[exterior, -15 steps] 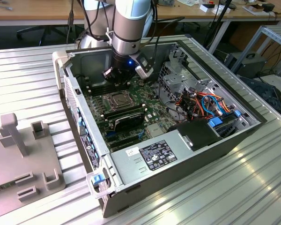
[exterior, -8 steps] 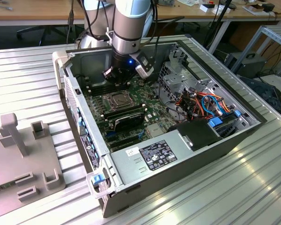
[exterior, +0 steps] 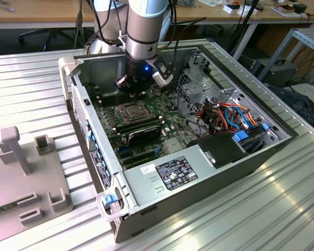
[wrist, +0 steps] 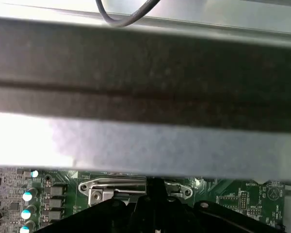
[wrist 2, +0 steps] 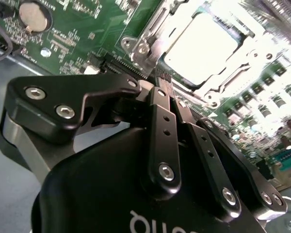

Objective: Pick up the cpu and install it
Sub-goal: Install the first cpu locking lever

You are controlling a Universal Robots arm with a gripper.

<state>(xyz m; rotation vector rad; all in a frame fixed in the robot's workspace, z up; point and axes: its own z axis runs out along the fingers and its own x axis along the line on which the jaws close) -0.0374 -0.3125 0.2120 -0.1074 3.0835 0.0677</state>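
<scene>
One open computer case point(exterior: 146, 180) is seen on the ribbed metal table point(exterior: 261, 209), its green motherboard point(wrist 2: 77, 29) exposed. Just beside the socket frame point(wrist 2: 150, 34), the gripper point(wrist 2: 166, 87) is held clenched, fingertips together. The cpu point(wrist 2: 203, 48) is seated in that frame.

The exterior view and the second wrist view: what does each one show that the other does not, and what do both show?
The exterior view alone takes in the whole open computer case, the power supply, the coloured cables and the grey fixture on the table. The second wrist view alone shows the hand close up and a coin battery. Both show the green motherboard and the cpu in its socket.
</scene>
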